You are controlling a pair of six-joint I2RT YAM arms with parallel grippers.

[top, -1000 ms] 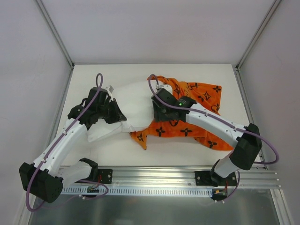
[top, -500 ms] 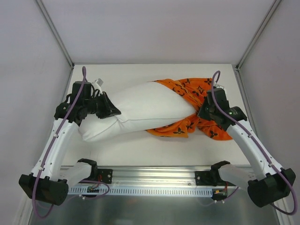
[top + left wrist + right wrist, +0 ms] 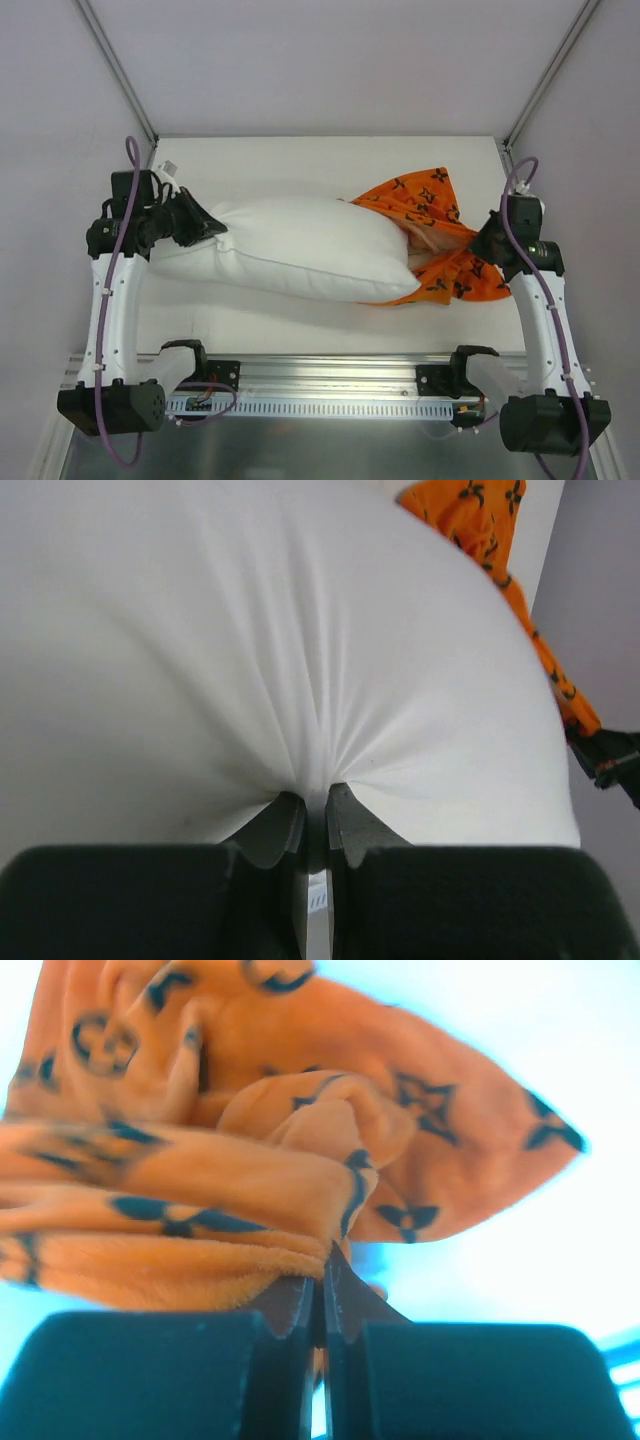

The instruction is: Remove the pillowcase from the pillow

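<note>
The white pillow (image 3: 300, 245) lies stretched across the table, mostly bare. The orange pillowcase (image 3: 430, 205) with dark motifs lies behind and under its right end. My left gripper (image 3: 212, 232) is shut on the pillow's left corner; the left wrist view shows white fabric (image 3: 300, 660) puckered between the jaws at the gripper (image 3: 313, 802). My right gripper (image 3: 484, 250) is shut on the pillowcase's right edge; the right wrist view shows orange cloth (image 3: 200, 1190) pinched at the gripper (image 3: 322, 1272). Both grippers sit at opposite ends, far apart.
The white table (image 3: 300, 160) is walled by grey panels with metal posts (image 3: 115, 70) at the back corners. An aluminium rail (image 3: 330, 385) with both arm bases runs along the near edge.
Both arms have swung outward, left gripper to the left, right gripper to the right. The pillow has been drawn further out of the pillowcase, which now lies behind and under its right end.
</note>
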